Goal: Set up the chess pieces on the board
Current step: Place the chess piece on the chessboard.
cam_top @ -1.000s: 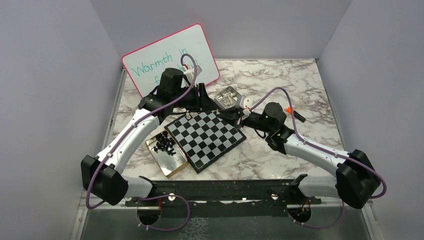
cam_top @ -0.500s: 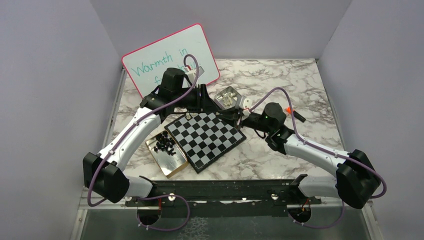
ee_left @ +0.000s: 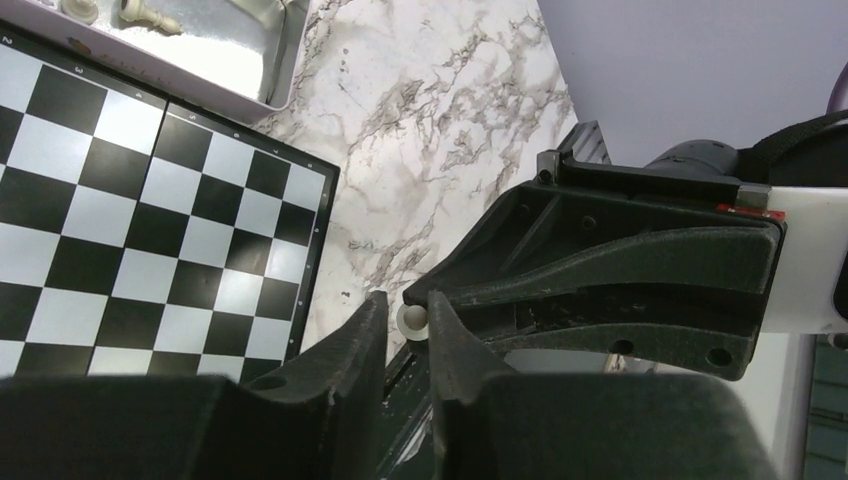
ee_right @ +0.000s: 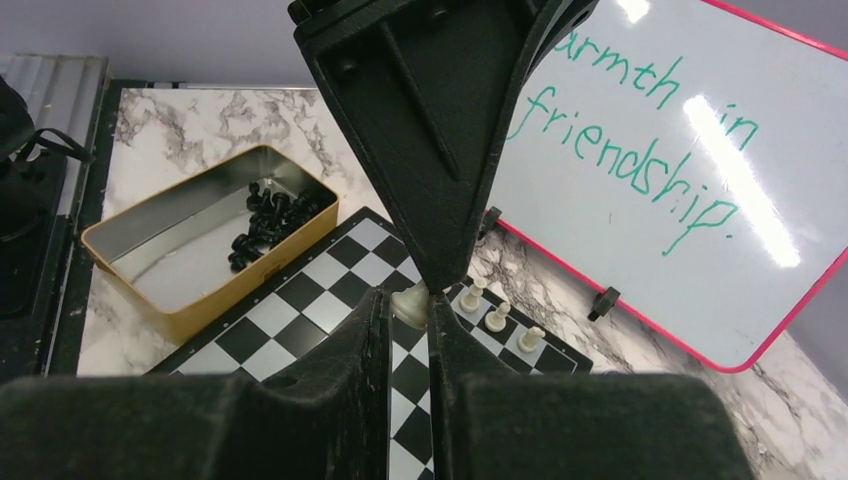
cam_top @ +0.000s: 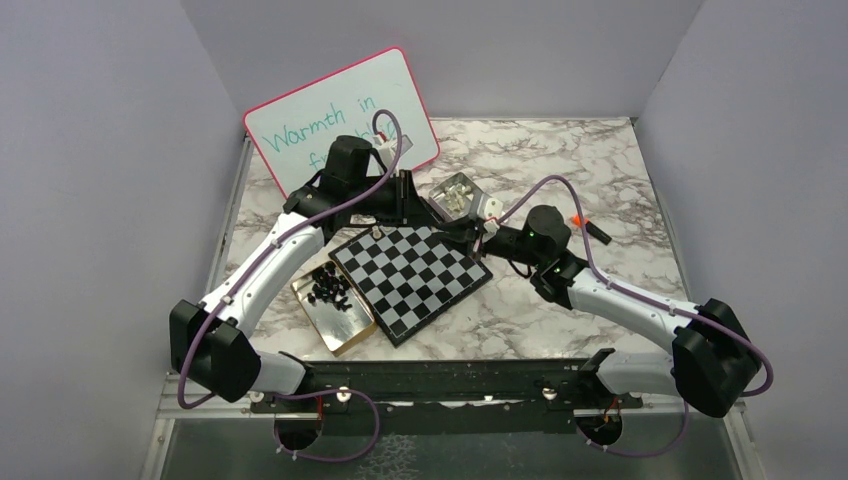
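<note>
Above the far corner of the board point(cam_top: 412, 278), my two grippers meet tip to tip. A cream-white chess piece point(ee_right: 410, 303) sits between the tips of my right gripper point(ee_right: 408, 300), which is shut on it. My left gripper point(ee_left: 405, 305) has closed narrowly around the same piece point(ee_left: 412, 320) from the other side. In the top view the left gripper point(cam_top: 438, 216) and right gripper point(cam_top: 452, 226) hide the piece. Three white pieces point(ee_right: 497, 315) stand along the board's far edge. Black pieces point(cam_top: 330, 285) lie in a gold tin point(cam_top: 345, 325).
A silver tin point(cam_top: 457, 192) with more white pieces point(ee_left: 145, 12) sits just behind the board. The pink-rimmed whiteboard point(cam_top: 330, 110) leans at the back left. A small orange and black object point(cam_top: 580, 220) lies on the marble right of the right wrist.
The left gripper's jaws have narrowed onto the white piece held by the right gripper. The left arm's elbow has crept slightly right; the right arm has stayed put.
</note>
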You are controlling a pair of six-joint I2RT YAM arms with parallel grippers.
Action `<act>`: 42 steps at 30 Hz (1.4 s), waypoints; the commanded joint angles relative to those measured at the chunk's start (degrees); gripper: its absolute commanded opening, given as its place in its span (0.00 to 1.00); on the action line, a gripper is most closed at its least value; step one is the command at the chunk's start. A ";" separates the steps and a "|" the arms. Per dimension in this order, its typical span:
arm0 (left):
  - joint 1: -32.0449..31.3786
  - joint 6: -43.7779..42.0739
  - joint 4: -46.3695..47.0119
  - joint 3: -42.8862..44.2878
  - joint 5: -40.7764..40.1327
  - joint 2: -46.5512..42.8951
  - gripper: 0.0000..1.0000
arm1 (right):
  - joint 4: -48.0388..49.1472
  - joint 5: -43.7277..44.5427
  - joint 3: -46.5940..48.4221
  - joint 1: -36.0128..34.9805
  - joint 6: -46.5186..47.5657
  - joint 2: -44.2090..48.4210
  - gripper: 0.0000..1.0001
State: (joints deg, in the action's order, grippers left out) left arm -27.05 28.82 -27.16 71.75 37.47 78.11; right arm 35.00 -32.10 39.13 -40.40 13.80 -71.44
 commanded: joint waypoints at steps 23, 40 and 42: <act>1.61 -11.39 -1.69 0.90 -22.55 -0.64 0.00 | -1.01 10.07 -5.46 -0.42 -20.54 8.05 1.00; -7.75 -14.67 16.10 1.45 -48.52 15.98 0.00 | -21.73 26.20 -8.32 -0.42 -26.09 25.62 1.00; -8.49 -14.64 18.01 0.76 -50.43 18.06 0.00 | -23.02 26.31 -8.79 -0.44 -27.01 27.39 1.00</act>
State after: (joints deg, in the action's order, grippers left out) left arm -34.37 14.90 -16.08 74.06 -6.59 92.58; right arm 17.23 -8.54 31.68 -40.56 -11.14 -47.24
